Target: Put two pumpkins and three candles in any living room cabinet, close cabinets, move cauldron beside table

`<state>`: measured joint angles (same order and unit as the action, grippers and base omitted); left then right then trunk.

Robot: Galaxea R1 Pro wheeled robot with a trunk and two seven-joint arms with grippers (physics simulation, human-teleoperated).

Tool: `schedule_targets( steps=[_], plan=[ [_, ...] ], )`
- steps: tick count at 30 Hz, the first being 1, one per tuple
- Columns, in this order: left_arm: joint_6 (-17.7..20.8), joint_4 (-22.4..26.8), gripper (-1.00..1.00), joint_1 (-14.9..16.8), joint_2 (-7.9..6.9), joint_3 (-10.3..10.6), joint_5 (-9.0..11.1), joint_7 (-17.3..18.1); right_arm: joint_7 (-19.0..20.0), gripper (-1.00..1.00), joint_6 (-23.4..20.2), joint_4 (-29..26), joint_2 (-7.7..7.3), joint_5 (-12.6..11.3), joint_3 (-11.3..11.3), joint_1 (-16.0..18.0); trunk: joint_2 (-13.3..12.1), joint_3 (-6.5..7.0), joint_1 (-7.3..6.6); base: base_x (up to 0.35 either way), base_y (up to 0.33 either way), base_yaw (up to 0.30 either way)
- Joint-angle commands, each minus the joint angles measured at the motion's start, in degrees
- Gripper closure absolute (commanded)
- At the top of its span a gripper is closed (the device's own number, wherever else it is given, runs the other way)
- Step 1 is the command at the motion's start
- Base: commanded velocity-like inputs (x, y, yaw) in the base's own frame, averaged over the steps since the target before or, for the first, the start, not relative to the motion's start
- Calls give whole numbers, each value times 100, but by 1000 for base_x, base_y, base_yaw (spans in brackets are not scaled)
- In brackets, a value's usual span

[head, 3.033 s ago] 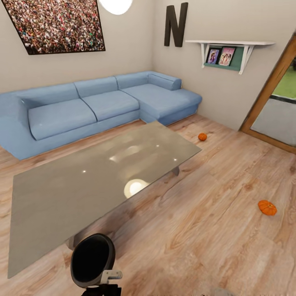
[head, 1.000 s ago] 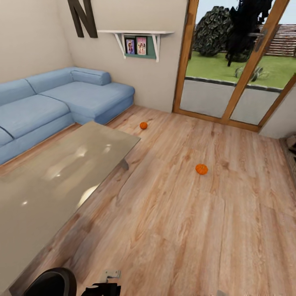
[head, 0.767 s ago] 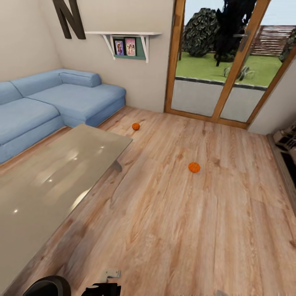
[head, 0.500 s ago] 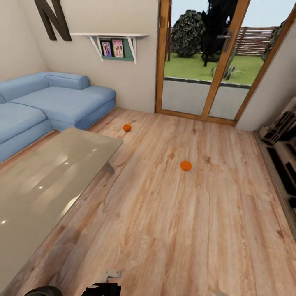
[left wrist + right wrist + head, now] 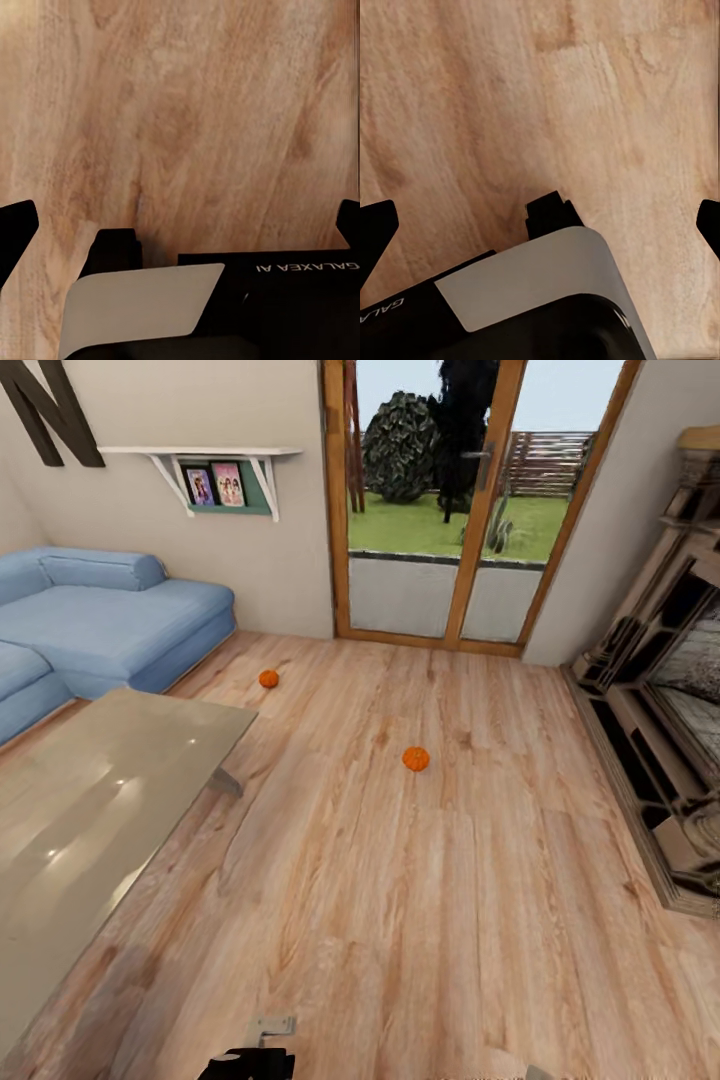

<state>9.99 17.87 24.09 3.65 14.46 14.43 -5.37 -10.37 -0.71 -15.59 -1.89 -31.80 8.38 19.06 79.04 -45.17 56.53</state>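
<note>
Two small orange pumpkins sit on the wood floor in the head view. One pumpkin is near the sofa's end, the other pumpkin is in the open middle of the room. In the wrist views, my left gripper and right gripper both point down at bare floorboards. Their dark fingertips stand wide apart at the picture edges, open with nothing held. The candles, cabinet and cauldron are out of view.
A glass-topped table fills the left foreground, with a blue sofa behind it. Glass doors to a garden stand at the back. An ornate fireplace lines the right wall.
The camera has swung right, so the whole picture has shifted left. The black cauldron has slid out at the bottom left and the fireplace has come in at the right. The pumpkins have not moved.
</note>
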Motion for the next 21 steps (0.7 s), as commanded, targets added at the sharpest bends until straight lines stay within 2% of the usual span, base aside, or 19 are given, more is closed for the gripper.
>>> schedule_targets(
  steps=[1,21],
  plan=[
    [29,15,-100,0,-4,50,59,-43,-35,-100,-8,-9,-4,-46,49,2,2,0,0,0,0,-276],
    [29,15,-100,0,-4,53,58,-43,-35,-100,-8,-8,-4,-77,43,2,2,78,0,0,0,-276]
  ],
)
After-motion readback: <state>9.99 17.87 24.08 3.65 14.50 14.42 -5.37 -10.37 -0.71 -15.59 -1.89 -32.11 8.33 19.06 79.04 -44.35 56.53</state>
